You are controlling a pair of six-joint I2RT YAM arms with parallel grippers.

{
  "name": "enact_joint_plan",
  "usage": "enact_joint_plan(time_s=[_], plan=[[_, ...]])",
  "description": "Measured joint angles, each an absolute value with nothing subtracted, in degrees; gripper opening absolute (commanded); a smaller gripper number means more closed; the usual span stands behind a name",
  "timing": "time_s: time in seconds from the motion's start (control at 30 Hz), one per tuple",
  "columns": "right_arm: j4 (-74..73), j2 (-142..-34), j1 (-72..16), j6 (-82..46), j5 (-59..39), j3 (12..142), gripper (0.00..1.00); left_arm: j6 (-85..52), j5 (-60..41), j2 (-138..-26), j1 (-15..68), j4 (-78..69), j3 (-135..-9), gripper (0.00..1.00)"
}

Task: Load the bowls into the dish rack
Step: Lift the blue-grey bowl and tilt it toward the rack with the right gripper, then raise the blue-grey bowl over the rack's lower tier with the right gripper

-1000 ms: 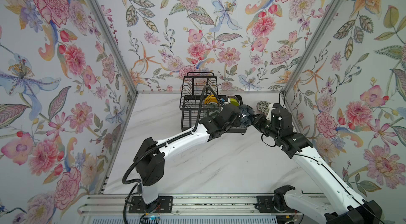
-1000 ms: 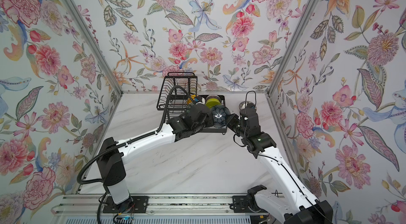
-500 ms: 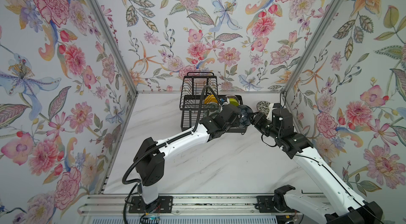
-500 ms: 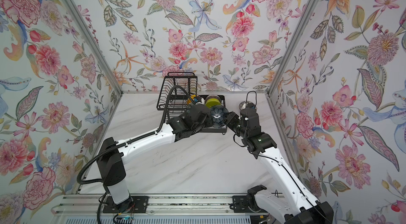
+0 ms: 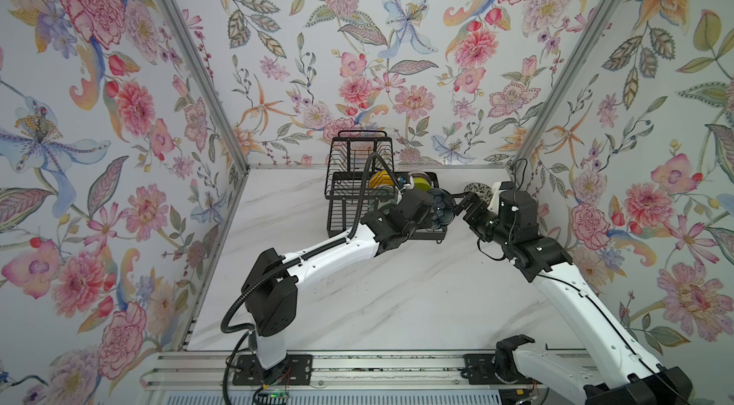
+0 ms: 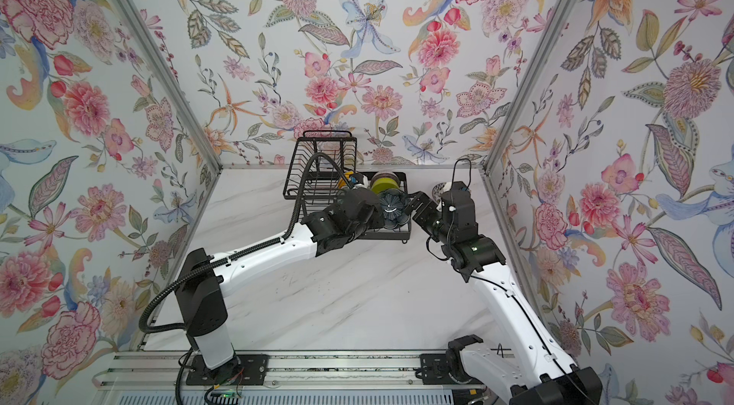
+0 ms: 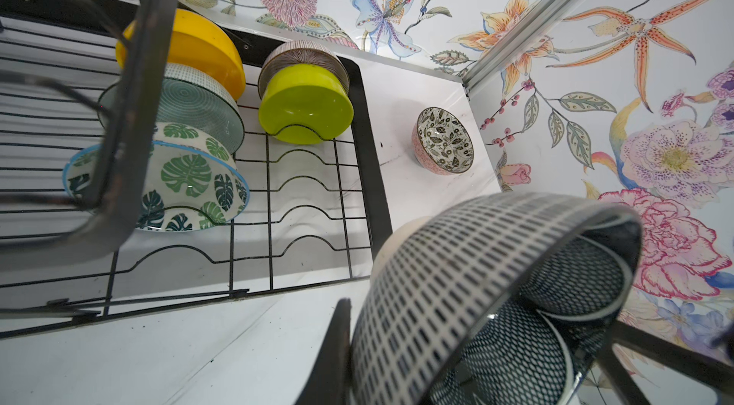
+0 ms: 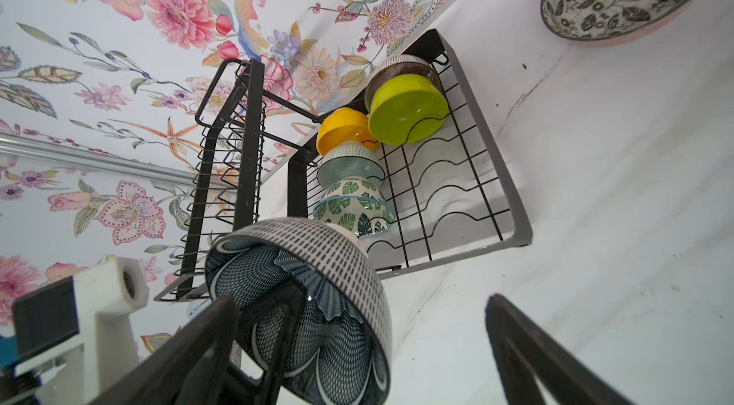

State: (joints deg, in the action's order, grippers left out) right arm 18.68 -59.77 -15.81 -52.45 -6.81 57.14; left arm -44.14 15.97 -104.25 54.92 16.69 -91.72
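My left end effector (image 7: 472,347) clamped on dark blue bowl (image 7: 476,264), raised at dish rack (image 7: 369,137) right edge. My right end effector (image 5: 460,203) wide open beside it. Five bowls (image 7: 306,109) slotted in lower tray; pink leaf-pattern bowl (image 7: 445,141) on counter (image 5: 397,296).

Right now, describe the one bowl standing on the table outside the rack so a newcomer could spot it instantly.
Find the black wire dish rack at the back of the marble table. Right of it, near the corner, one bowl stands alone and upright. It is pink outside with black-and-white leaves inside; the racked bowls lean on edge.
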Motion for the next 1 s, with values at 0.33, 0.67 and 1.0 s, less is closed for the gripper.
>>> enact_joint_plan(time_s=[0.33, 0.67, 1.0], plan=[[21.6, -58.2, -0.4, -69.7, -15.0, 60.8, 0.99, -29.8, 21.1, -105.6, 54.9, 11.6, -94.8, 0.00], [18.2, -59.0, -0.2, -88.6, -18.2, 64.6, 0.99, -5.6, 26.5, -113.0, 56.8, -8.1, -95.4, 0.00], [8.3, -59.4, -4.6, -105.2, -16.3, 58.6, 0.90, 8.7, 31.9, -116.8, 59.0, -19.2, -95.4, 0.00]])
